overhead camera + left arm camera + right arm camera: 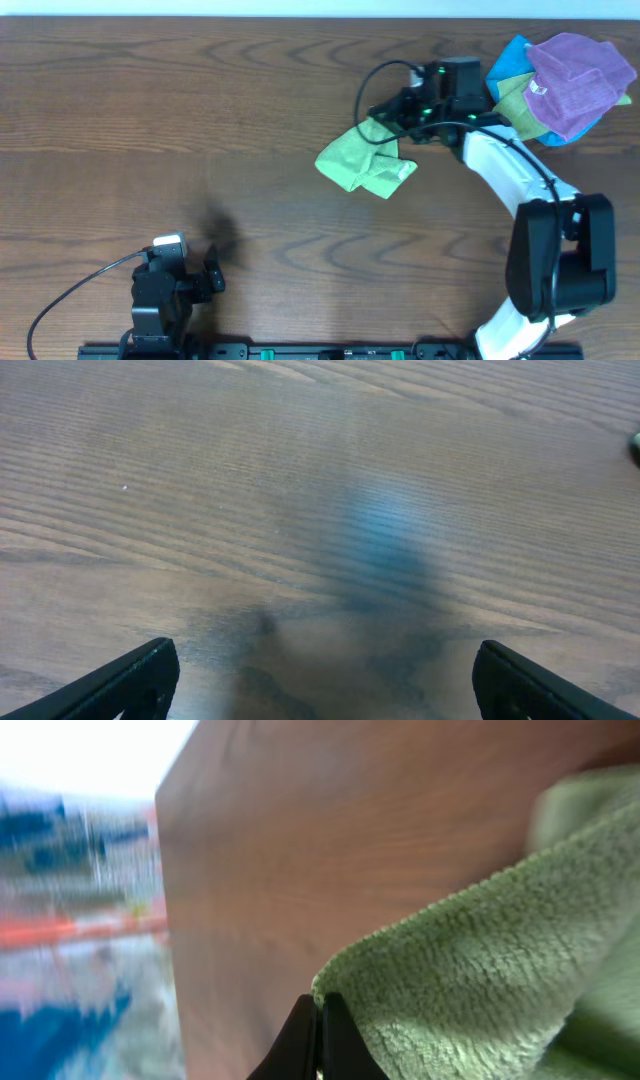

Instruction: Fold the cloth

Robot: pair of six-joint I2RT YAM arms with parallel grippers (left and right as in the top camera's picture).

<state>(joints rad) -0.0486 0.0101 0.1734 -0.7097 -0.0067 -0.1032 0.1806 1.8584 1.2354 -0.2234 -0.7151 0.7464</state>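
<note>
The cloth (360,160) is a lime-green fuzzy towel lying crumpled and partly doubled over, right of the table's middle. My right gripper (383,113) is at its far right corner. In the right wrist view the two black fingers (300,1040) are pressed together at the cloth's hem (480,980), and the gripper (320,1002) is shut on that edge. My left gripper (215,272) rests near the front left, far from the cloth. In the left wrist view it (325,680) is wide open over bare wood with nothing between its fingers.
A heap of other cloths sits at the back right corner: a purple one (575,80) on top, a bright blue one (510,60) and a dull green one (510,105) beneath. The table's far edge (165,850) runs well beyond the right gripper.
</note>
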